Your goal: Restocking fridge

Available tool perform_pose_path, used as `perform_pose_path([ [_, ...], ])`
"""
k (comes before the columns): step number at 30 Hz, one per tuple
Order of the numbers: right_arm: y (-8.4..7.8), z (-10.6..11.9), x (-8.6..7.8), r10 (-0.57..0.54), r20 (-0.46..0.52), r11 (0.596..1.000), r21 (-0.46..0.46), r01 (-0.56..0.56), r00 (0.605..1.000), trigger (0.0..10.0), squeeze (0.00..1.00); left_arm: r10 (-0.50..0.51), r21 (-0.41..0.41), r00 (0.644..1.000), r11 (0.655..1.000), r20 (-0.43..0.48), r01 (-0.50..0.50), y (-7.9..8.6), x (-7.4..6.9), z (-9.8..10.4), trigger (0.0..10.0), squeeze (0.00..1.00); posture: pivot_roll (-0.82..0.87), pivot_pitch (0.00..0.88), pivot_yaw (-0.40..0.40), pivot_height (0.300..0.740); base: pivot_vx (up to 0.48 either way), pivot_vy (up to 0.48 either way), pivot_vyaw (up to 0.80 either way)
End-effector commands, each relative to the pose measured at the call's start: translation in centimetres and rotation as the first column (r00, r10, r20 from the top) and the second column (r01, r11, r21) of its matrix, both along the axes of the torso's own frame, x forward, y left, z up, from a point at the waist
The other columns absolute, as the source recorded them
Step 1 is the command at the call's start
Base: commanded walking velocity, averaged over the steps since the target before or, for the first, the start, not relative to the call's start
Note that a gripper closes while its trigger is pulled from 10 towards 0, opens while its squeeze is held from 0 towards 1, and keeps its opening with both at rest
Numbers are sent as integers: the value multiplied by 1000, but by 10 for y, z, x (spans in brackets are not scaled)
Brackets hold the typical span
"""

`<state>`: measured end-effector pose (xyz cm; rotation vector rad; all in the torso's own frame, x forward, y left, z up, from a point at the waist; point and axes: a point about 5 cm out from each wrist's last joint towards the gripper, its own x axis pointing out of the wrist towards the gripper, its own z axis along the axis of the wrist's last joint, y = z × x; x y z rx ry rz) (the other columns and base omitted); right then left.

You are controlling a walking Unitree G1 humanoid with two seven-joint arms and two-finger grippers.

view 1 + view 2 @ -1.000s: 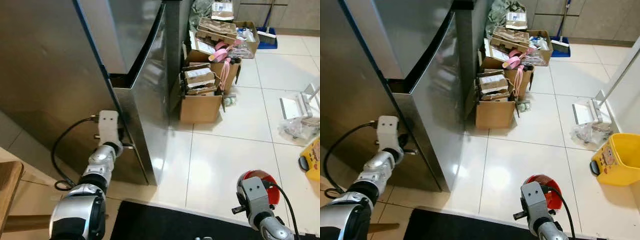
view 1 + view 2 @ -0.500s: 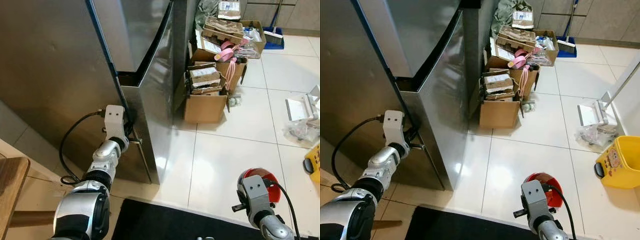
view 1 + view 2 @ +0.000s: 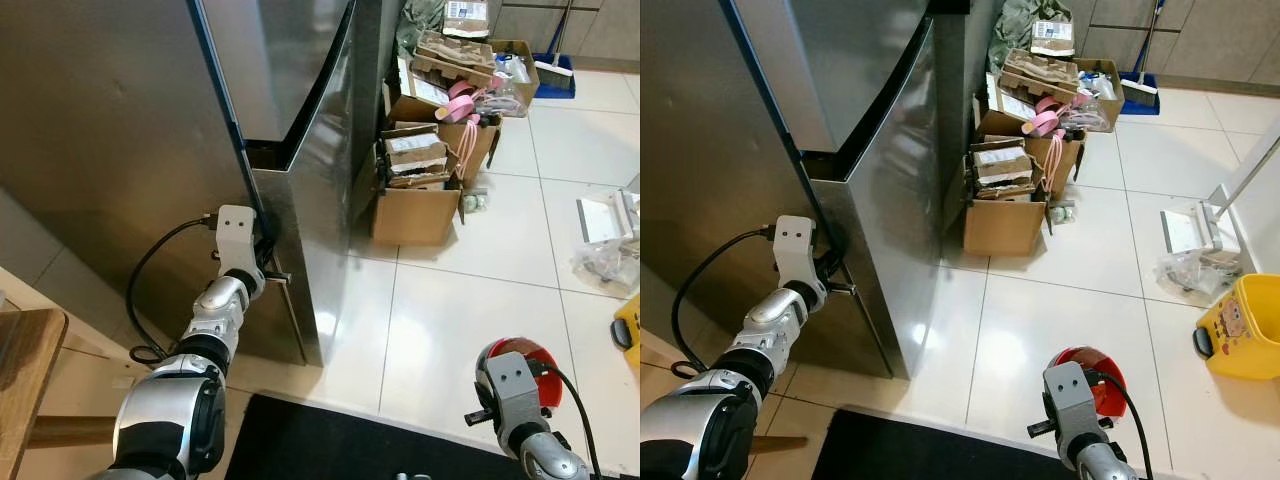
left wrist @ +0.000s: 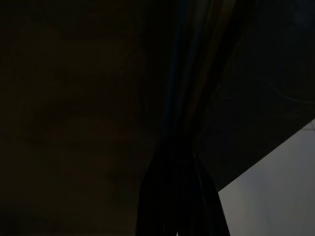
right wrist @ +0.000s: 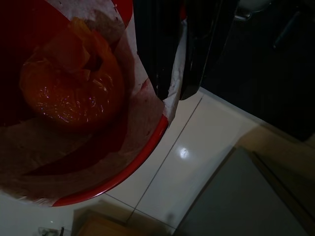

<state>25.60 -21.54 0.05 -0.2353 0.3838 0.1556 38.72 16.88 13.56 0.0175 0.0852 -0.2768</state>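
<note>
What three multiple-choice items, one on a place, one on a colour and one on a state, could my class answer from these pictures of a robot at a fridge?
1. Where is the left gripper?
A. at the fridge door's edge
B. over the cardboard boxes
C. on the yellow bucket

2. What colour is the bowl in the right gripper?
A. blue
B. red
C. green

3. How do the right gripper's fingers stand?
A. spread wide, holding nothing
B. shut on the bowl's rim
C. shut on a cable

Answers: 1 A, its fingers reach the seam of the fridge. 2 B, the rim shows red. 3 B, the fingers pinch the rim.
</note>
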Motion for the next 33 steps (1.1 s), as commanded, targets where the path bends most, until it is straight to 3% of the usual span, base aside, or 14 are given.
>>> perform_pose_path([
  [1, -2, -1, -3, -20, -6, 1000, 6, 20, 1000, 10000, 0, -70, 33, 997, 997, -28, 70, -18, 0, -4, 10000, 635, -123, 244, 51, 740, 0, 0, 0],
  [2, -2, -1, -3, -21, -5, 1000, 7, 21, 1000, 10000, 0, -73, 41, 997, 996, -31, 74, -18, -1, -5, 10000, 635, -122, 244, 52, 740, 0, 0, 0],
  [3, -1, -1, -3, -21, -5, 1000, 9, 21, 1000, 10000, 0, -76, 34, 996, 996, -36, 77, -19, -1, -6, 10000, 1000, -122, 243, 53, 740, 0, 0, 0],
  [11, -1, -2, -3, -22, -5, 1000, 13, 22, 1000, 10000, 0, -165, 15, 985, 986, -49, 166, -33, -3, -8, 10000, 1000, -120, 236, 57, 740, 0, 0, 0],
  [17, -3, -2, -4, -24, -8, 1000, 16, 24, 1000, 10000, 0, -447, -23, 891, 894, -77, 447, -71, -13, -13, 10000, 1000, -120, 221, 64, 740, 0, 0, 0],
  [19, -3, -3, -4, -25, -9, 999, 21, 25, 1000, 10000, 0, -621, -84, 780, 784, -78, 615, -95, -23, -15, 10000, 1000, -121, 210, 66, 740, 0, 0, 0],
  [20, -3, -3, -4, -25, -9, 999, 21, 25, 1000, 10000, 0, -621, -84, 780, 784, -78, 615, -95, -23, -15, 10000, 1000, -121, 210, 66, 740, 0, 0, 0],
  [22, -1, -3, -5, -20, -11, 999, 33, 20, 1000, 10000, 0, -811, -172, 581, 583, -66, 794, -131, -38, -12, 10000, 1000, -118, 198, 62, 740, 0, 0, 0],
  [23, -1, -3, -5, -20, -11, 999, 33, 20, 1000, 10000, 0, -811, -172, 581, 583, -66, 794, -131, -38, -12, 10000, 1000, -118, 198, 62, 740, 0, 0, 0],
  [24, 1, -4, -5, -11, -13, 999, 42, 12, 1000, 10000, 0, -911, -219, 409, 408, -43, 886, -155, -50, -6, 10000, 1000, -116, 190, 59, 740, 0, 0, 0],
  [25, 3, -4, -4, -6, -13, 999, 46, 6, 1000, 10000, 0, -944, -235, 328, 324, -23, 916, -166, -56, -2, 10000, 1000, -116, 184, 59, 740, 0, 0, 0],
  [26, 3, -4, -4, -6, -13, 999, 46, 6, 1000, 10000, 0, -944, -235, 328, 324, -23, 916, -166, -56, -2, 10000, 1000, -116, 184, 59, 740, 0, 0, 0],
  [29, 7, -3, -1, 5, -12, 998, 55, -5, 1000, 10000, 0, -982, -261, 183, 164, 50, 951, -188, -68, 12, 10000, 1000, -111, 173, 61, 740, 0, 0, 0],
  [33, 10, -2, 4, 7, -7, 998, 62, -7, 1000, 10000, 0, -983, -280, 157, 126, 91, 952, -190, -70, 17, 10000, 1000, -105, 158, 67, 740, 0, 0, 0],
])
